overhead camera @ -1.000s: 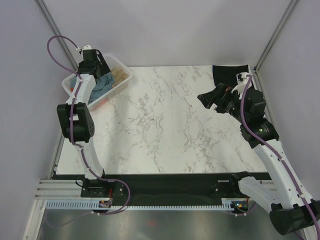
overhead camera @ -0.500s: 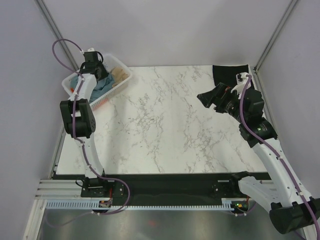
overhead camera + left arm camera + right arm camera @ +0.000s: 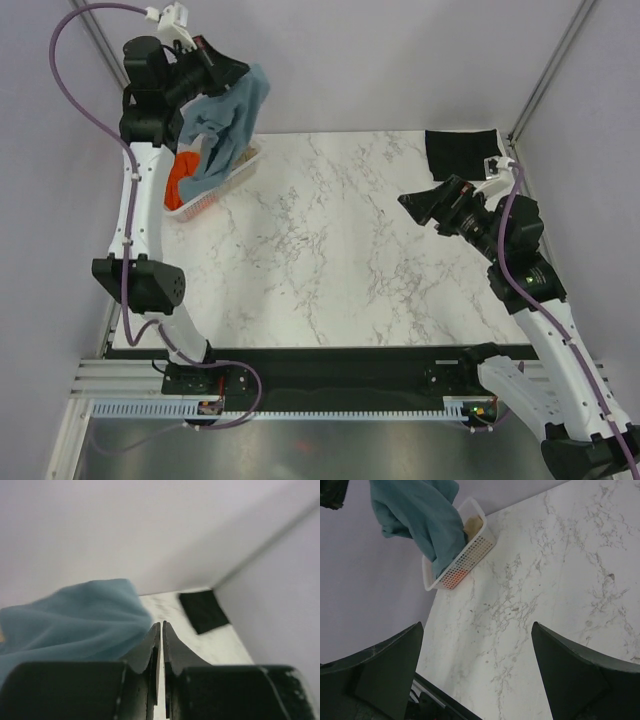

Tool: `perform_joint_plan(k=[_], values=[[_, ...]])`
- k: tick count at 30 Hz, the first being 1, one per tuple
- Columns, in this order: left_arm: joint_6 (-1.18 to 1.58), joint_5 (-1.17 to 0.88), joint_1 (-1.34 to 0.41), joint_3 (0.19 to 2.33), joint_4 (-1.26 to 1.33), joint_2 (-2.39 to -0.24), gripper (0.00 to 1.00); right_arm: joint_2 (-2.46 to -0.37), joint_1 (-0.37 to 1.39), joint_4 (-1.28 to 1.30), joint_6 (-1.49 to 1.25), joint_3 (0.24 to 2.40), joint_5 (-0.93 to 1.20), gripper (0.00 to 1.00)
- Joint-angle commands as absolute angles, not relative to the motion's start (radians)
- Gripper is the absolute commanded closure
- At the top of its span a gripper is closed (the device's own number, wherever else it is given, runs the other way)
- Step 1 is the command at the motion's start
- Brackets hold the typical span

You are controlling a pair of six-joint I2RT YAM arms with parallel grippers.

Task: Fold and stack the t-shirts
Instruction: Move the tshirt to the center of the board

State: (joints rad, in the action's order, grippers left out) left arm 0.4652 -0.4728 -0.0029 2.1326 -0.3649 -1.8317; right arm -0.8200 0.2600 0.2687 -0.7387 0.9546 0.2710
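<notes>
My left gripper (image 3: 232, 75) is raised high over the back left corner, shut on the slate blue-grey t-shirt (image 3: 225, 125), which hangs from it down into the white basket (image 3: 205, 195). In the left wrist view the jaws (image 3: 161, 625) are pressed almost together, with blue cloth (image 3: 75, 625) bunched to their left. An orange t-shirt (image 3: 183, 178) and a beige one (image 3: 474, 524) lie in the basket. A black t-shirt (image 3: 460, 152) lies folded flat at the back right corner. My right gripper (image 3: 415, 205) hovers open over the table's right side, holding nothing.
The marble table (image 3: 340, 250) is bordered by grey walls at the back and both sides. The basket stands at the table's back left edge, against the left wall. The arm bases sit along the dark near edge.
My left gripper shut on the blue-grey t-shirt inside the basket and rose high, pulling the shirt up so the orange one beneath shows. My right arm shifted slightly toward the near side.
</notes>
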Motion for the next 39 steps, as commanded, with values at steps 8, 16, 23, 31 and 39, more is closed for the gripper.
perform_joint_plan(k=[8, 16, 23, 31, 39], values=[[0.546, -0.796, -0.405, 1.62, -0.29, -1.259, 0.91, -0.696, 0.262, 0.323, -0.756, 0.877, 0.233, 0.02], [0.543, -0.603, -0.468, 1.048, -0.262, -0.971, 0.25, -0.724, 0.262, 0.382, -0.831, 0.802, 0.285, 0.02], [0.529, -0.52, -0.468, 0.968, -0.313, -0.957, 0.24, -0.779, 0.262, 0.362, -0.779, 0.726, 0.273, 0.02], [0.498, -0.236, -0.269, 1.107, -0.485, -1.152, 0.25, -1.044, 0.282, 0.137, -0.796, 0.696, 0.158, 0.09], [0.466, -0.388, -0.02, 1.14, -0.482, -1.281, 0.28, -1.549, 0.529, 0.023, -0.834, 1.037, 0.017, 0.15]])
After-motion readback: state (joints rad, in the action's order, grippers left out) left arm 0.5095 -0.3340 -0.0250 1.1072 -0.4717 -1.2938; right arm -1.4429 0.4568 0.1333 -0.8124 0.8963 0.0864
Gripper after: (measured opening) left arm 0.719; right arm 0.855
